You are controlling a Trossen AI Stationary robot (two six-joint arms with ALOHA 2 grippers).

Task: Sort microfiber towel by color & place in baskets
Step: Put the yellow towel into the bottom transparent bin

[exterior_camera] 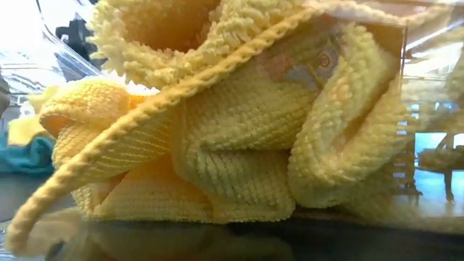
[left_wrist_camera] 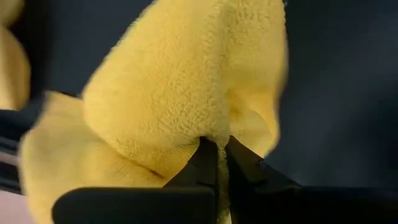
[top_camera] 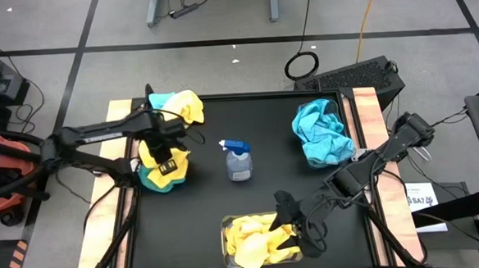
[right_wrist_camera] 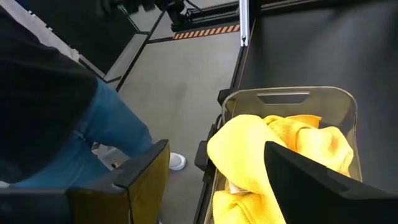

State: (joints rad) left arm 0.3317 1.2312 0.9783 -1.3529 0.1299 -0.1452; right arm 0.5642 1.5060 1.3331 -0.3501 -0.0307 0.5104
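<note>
Step in hand: pick-up of a yellow towel from the mixed pile at left centre of the high view. The left gripper point(top_camera: 165, 164) is rising above the yellow and teal pile point(top_camera: 161, 177); in the left wrist view its fingers point(left_wrist_camera: 205, 163) are clenched on a fold of the yellow towel point(left_wrist_camera: 180, 93), the pinched ridge running straight away from the fingertips.

Right gripper point(top_camera: 292, 230) waits with fingers apart, holding nothing, at the yellow basket point(top_camera: 226, 230) at bottom centre. The teal heap point(top_camera: 321, 130) lies at upper right; its basket walls are hard to make out.

Next move, as I judge it — keep lifting clear so the teal cloth beneath drops away, then carry toward bottom centre. The pile has no clear long axis — bunched, roughly round.
</note>
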